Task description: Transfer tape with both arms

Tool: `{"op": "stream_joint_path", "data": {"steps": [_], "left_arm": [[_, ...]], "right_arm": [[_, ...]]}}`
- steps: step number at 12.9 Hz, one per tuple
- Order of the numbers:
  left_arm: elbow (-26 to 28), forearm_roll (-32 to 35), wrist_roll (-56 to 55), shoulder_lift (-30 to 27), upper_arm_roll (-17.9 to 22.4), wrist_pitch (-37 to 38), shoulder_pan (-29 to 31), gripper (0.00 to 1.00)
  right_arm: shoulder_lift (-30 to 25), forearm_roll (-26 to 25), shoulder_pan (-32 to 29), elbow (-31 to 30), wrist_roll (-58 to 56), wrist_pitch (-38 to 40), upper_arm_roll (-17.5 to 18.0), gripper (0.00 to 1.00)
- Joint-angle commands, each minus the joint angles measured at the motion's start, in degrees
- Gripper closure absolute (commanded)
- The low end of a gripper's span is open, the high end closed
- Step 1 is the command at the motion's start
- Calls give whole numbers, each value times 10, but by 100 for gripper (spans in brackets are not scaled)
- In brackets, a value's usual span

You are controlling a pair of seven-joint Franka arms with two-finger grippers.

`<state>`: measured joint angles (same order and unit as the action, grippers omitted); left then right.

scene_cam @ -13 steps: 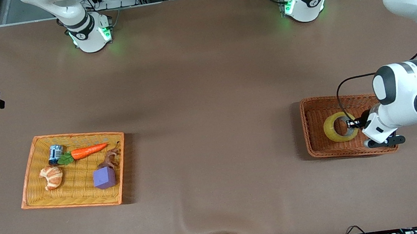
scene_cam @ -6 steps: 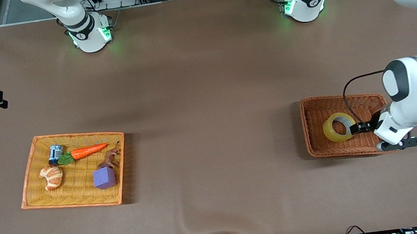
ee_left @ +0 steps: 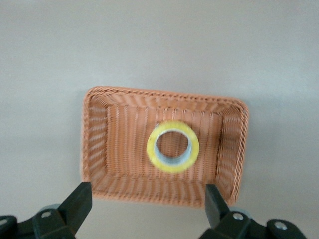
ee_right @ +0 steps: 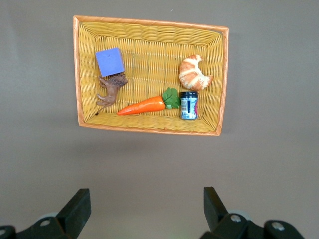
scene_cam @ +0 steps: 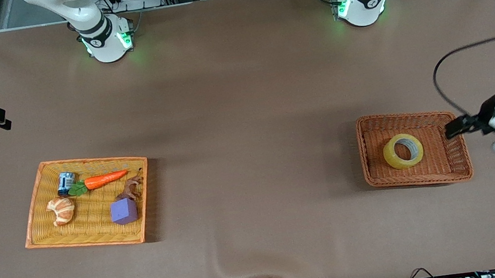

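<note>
Tape [scene_cam: 403,151] in brown basket [scene_cam: 368,151]; left end effector [ee_left: 144,209] wide above; right end effector [ee_right: 144,209] wide.

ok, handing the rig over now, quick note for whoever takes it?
Left gripper: open, empty, up over the table just off the brown basket rim.
Right gripper: open, empty, waiting high off to the side of the yellow tray at its end of the table.
Tape: lying flat in the brown basket, nothing touching it.
Done: tape appears delivered.
Left: confirm the tape's goal; if the basket, only parking the arms.
</note>
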<state>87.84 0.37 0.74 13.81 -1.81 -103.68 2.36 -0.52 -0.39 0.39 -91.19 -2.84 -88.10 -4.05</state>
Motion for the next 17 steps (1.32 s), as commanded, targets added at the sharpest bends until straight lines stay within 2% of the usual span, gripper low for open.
{"op": "stream_joint_path", "data": {"steps": [1, 4, 8, 15, 17], "left_arm": [[-17, 24, -13, -53, -7, 68, -5, 0], [-13, 23, -1, -93, -7, 106, -2, 0], [18, 17, -1, -134, -4, 107, -12, 0], [12, 21, 4, -142, -6, 125, -16, 0], [-1, 23, 4, -140, -5, 150, -21, 0]], "right_arm": [[3, 7, 7, 5, 11, -5, -2, 0], [8, 7, 8, 4, 11, -4, -2, 0], [9, 7, 9, 5, 11, -6, -2, 0], [9, 7, 8, 6, 10, -6, -2, 0], [9, 7, 8, 6, 10, -6, -2, 0]]}}
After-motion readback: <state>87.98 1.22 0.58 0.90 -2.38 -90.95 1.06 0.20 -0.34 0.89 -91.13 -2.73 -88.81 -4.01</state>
